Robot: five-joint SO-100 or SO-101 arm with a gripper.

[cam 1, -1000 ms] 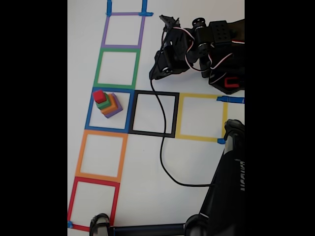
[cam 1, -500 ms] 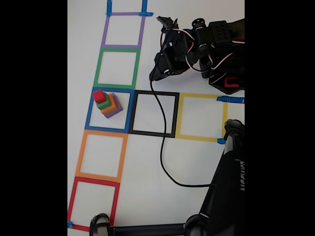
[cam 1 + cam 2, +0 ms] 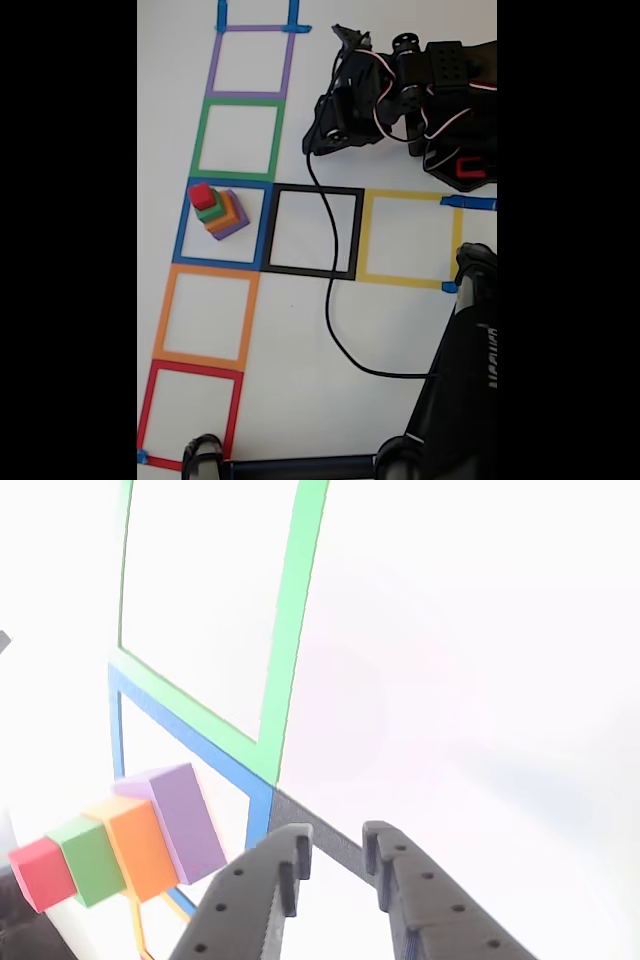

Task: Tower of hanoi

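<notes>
Left of jaws, other view: stack of four plain cubes, small red cube (image 3: 42, 873), green cube (image 3: 90, 860), orange cube (image 3: 140, 845), big purple cube (image 3: 185, 820), intact inside blue tape square (image 3: 222, 223); unmoved since a second ago. Black two-finger gripper (image 3: 336, 865) hangs beside stack, off to right, over black tape square (image 3: 312, 231) edge. Jaws slightly parted, empty. Arm has swung slightly, cable (image 3: 330, 290) shifted; approach only beginning, no cube lifted yet.

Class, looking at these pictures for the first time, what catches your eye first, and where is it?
A small stack of cubes, purple, orange, green, then red on top, stands in the blue tape square. The dark gripper, slightly open and empty, hangs apart from it, over bare table beside the green square.
</notes>
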